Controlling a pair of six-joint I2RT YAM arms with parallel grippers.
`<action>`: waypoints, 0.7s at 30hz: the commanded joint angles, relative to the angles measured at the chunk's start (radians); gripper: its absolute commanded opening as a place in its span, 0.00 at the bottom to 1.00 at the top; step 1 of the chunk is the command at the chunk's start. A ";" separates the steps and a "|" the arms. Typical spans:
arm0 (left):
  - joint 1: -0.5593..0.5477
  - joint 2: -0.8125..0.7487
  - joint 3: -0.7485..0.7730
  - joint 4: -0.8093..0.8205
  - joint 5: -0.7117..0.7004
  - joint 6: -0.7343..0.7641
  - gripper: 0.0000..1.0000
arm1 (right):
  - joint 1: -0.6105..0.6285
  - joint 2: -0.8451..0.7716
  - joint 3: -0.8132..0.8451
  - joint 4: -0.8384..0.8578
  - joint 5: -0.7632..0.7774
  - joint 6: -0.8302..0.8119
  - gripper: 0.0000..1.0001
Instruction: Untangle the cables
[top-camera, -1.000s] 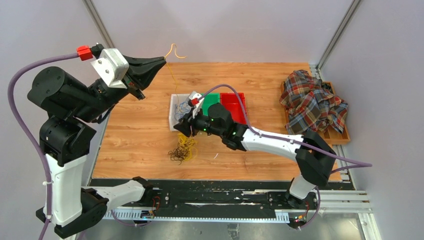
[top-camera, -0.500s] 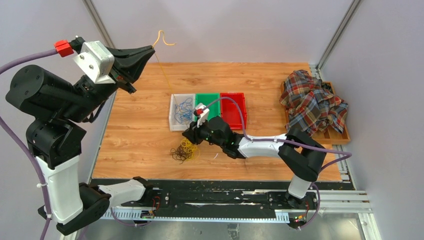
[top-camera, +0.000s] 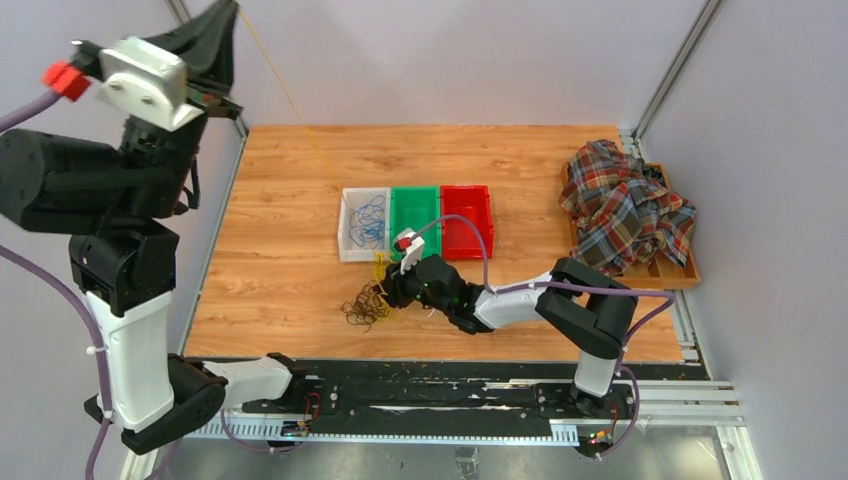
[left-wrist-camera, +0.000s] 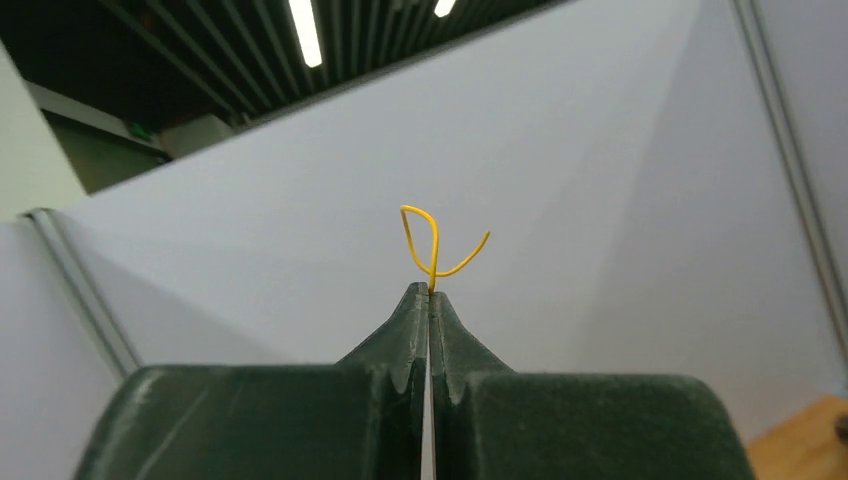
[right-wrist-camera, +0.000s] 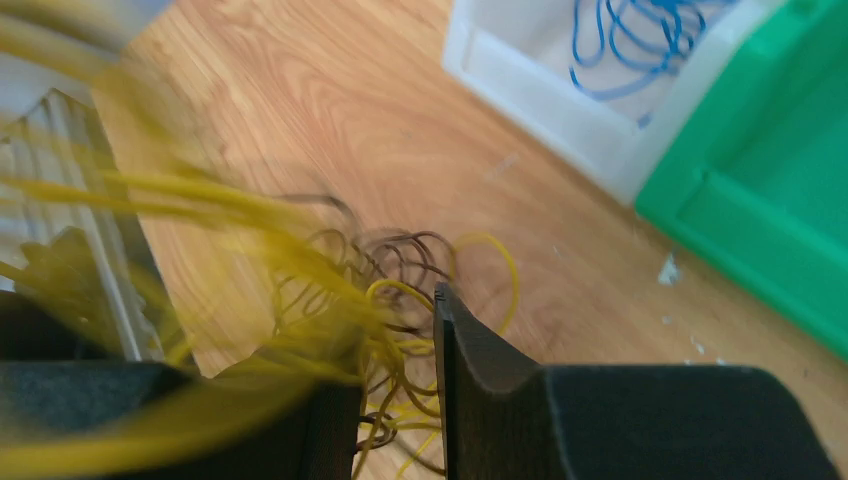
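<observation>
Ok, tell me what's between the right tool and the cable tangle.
Nothing visible. The right tool sits right at the tangle, with yellow strands lying across it.

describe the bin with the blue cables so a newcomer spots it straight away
On the wooden table, three small bins stand in a row near the middle. It is the white bin at the left end, beside the green bin; only it is white, with blue cable looped inside.
</observation>
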 joint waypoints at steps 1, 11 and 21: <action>-0.005 -0.019 0.075 0.357 -0.092 0.085 0.00 | 0.017 0.036 -0.057 -0.085 0.038 0.029 0.31; -0.005 -0.071 0.011 0.276 -0.077 0.066 0.00 | 0.016 -0.039 -0.079 -0.130 0.075 0.020 0.29; -0.005 -0.291 -0.360 -0.052 -0.089 0.148 0.00 | -0.052 -0.332 -0.153 -0.265 0.115 -0.018 0.12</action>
